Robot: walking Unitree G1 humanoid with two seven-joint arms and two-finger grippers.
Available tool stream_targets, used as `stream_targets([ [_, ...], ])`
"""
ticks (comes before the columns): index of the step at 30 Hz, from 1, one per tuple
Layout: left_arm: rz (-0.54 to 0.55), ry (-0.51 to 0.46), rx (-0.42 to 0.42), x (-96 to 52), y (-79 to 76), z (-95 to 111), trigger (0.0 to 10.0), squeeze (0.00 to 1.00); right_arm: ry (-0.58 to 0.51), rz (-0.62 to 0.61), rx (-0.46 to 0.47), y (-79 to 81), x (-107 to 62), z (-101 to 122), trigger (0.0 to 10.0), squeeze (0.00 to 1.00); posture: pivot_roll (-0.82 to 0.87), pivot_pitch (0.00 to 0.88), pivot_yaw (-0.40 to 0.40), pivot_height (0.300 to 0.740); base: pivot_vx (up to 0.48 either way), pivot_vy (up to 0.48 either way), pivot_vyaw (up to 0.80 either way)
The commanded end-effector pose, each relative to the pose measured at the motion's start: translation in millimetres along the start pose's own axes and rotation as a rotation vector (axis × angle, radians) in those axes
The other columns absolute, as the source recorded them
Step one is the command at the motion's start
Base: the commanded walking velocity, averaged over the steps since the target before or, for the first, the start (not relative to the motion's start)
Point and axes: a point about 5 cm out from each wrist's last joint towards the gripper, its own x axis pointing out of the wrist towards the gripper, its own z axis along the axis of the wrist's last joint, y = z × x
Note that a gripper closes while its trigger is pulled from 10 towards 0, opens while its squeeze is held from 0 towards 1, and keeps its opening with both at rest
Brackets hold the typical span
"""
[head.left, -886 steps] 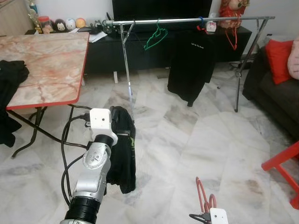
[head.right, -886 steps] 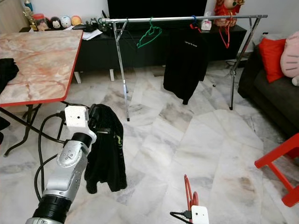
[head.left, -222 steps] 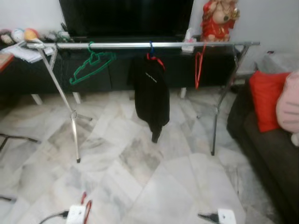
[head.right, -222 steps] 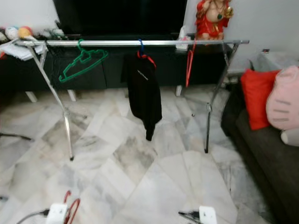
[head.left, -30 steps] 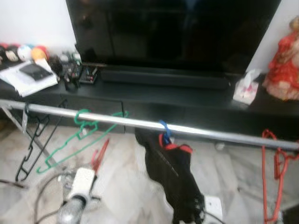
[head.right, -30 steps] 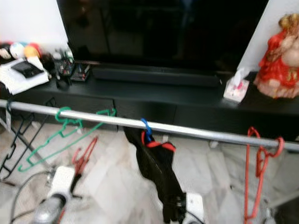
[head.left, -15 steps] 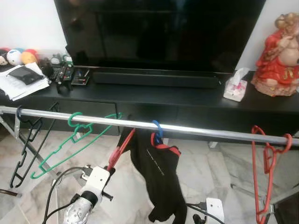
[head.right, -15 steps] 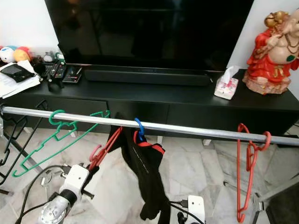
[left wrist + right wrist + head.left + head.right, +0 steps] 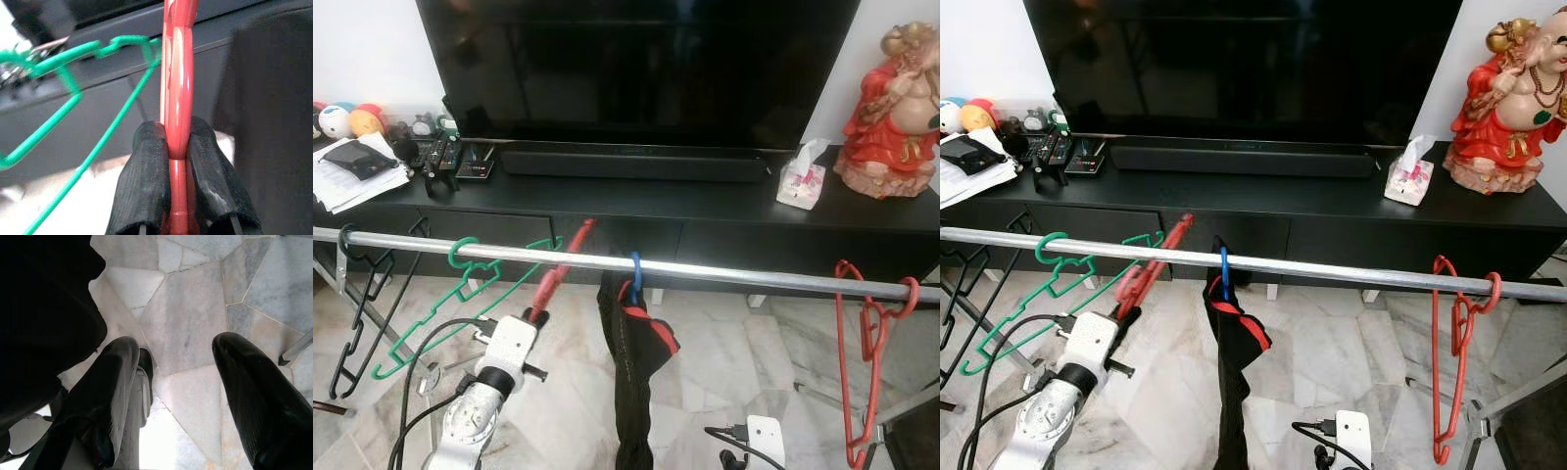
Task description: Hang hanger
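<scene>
Jaws of left gripper (image 9: pixel 178 147) clamped on red hanger (image 9: pixel 555 271), arm raised toward rail (image 9: pixel 734 272), seemingly touching.

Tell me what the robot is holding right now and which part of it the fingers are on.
The left gripper pinches a red hanger low on its frame. The right gripper is open, holding nothing.

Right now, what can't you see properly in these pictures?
- Red hanger hook: in the left eye view its tip sits at the rail; whether it is over it, cannot tell.
- Black garment: bottom cut off by the eye views' lower edge.
- Left gripper: its fingers hide the hanger's lower part.
</scene>
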Motion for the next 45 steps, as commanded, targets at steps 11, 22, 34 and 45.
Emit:
stream_targets([
  [11,0.069,-0.018,-0.109,34.4,-3.9,24,10.0,0.0,0.005,-0.01,-0.001,-2.5,-0.3,-1,10.0,0.0,-0.14,0.026,-0.031,0.74,0.0,0.0,0.0],
  [22,0.059,0.05,-0.13,46.9,-10.0,23,10.0,0.0,0.004,-0.007,0.003,-1.1,-0.1,-1,10.0,0.0,-0.15,0.043,-0.032,0.74,0.0,0.0,0.0],
  [34,0.014,0.125,-0.119,49.2,-18.0,16,10.0,0.0,0.003,-0.005,0.006,-0.8,0.1,0,10.0,0.0,-0.15,0.056,-0.034,0.74,0.0,0.0,0.0],
  [45,-0.002,0.093,-0.148,48.3,-21.6,21,10.0,1.0,0.001,-0.005,0.007,-0.6,0.3,1,10.0,0.0,-0.15,0.063,-0.033,0.74,0.0,0.0,0.0],
])
